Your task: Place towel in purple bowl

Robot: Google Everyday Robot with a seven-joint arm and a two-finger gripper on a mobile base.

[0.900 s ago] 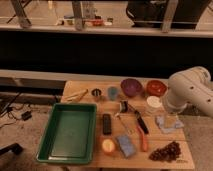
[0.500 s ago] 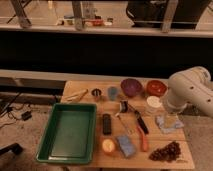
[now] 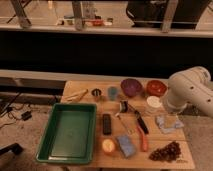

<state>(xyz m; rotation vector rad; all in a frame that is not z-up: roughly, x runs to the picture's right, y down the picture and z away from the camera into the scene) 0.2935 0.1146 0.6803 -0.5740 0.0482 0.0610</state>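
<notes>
Nothing on the table (image 3: 85,86) has shifted since the earlier frames, and the white arm (image 3: 192,90) keeps the same bent pose at the right edge. The gripper (image 3: 169,111) sits at the arm's low end, mostly hidden behind the arm's own bulk (whether it is wide, narrow or holding anything cannot be told).

The towel (image 3: 167,123), a crumpled blue-grey cloth, lies flat on the wood just below the gripper, toward the near edge; whether the two touch cannot be told. The purple bowl (image 3: 131,86) stands well apart, up and to the left of the gripper near the table's far edge. The red bowl (image 3: 156,87) is beside it, on the side closer to the gripper. A white lid (image 3: 153,103) lies just left of the gripper. Far to the gripper's left sits the green tray (image 3: 55,145).
</notes>
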